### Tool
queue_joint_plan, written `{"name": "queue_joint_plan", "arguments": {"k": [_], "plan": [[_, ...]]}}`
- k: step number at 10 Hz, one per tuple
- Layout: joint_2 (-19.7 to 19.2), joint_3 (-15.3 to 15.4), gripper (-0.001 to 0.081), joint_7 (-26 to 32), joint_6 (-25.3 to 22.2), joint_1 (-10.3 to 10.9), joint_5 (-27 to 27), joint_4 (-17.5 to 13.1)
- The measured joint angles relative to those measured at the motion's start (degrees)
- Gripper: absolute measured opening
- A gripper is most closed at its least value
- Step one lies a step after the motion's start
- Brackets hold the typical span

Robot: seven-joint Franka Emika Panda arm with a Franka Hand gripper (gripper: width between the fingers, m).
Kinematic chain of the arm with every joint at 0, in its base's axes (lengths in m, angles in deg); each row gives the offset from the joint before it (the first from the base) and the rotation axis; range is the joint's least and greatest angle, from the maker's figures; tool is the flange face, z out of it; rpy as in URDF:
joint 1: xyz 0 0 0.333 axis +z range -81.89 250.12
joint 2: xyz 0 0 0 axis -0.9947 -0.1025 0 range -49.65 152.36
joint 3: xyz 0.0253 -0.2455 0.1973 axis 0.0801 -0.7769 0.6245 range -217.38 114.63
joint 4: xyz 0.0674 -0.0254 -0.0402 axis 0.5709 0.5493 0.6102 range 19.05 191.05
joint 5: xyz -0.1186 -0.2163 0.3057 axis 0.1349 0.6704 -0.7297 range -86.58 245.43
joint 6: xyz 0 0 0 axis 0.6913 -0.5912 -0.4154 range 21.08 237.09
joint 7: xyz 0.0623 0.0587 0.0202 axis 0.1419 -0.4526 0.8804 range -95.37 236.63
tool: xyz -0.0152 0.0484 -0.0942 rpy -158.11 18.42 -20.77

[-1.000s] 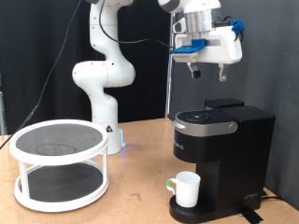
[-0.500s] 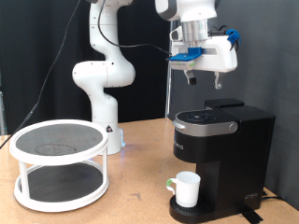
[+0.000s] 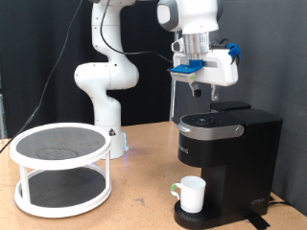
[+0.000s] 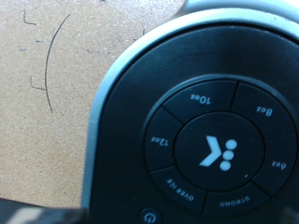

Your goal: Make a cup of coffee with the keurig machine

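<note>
Meanwhile the hand [image 3: 203,88] has drifted toward the exterior view's left and now hangs above the keurig machine [image 3: 226,158], over its button panel [image 4: 217,149]; it is partly open; the cup [image 3: 191,194] already sits on the drip base.

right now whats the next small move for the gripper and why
Probably lower straight down toward the button panel. The gripper hangs above the keurig machine with nothing between its fingers, the lid is down, and the cup already sits on the drip base.
</note>
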Motion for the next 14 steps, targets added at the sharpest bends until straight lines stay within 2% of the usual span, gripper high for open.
{"name": "queue_joint_plan", "arguments": {"k": [1,2,3,4,6,10,14], "plan": [[0.0,0.0,0.0306,0.0,0.1,0.0,0.0,0.6],[0.0,0.0,0.0306,0.1,0.1,0.0,-0.3,1.1],[0.0,0.0,0.0123,0.2,0.1,0.0,-0.8,1.5],[-0.1,0.0,0.0039,0.2,-0.2,0.0,-1.4,1.9],[-0.1,0.0,0.0008,0.2,-0.4,0.0,-2.0,2.6],[-0.3,0.0,0.0001,0.2,0.2,0.0,-2.0,4.0],[-1.4,0.0,0.0,0.3,3.0,0.0,-2.1,4.0]]}}
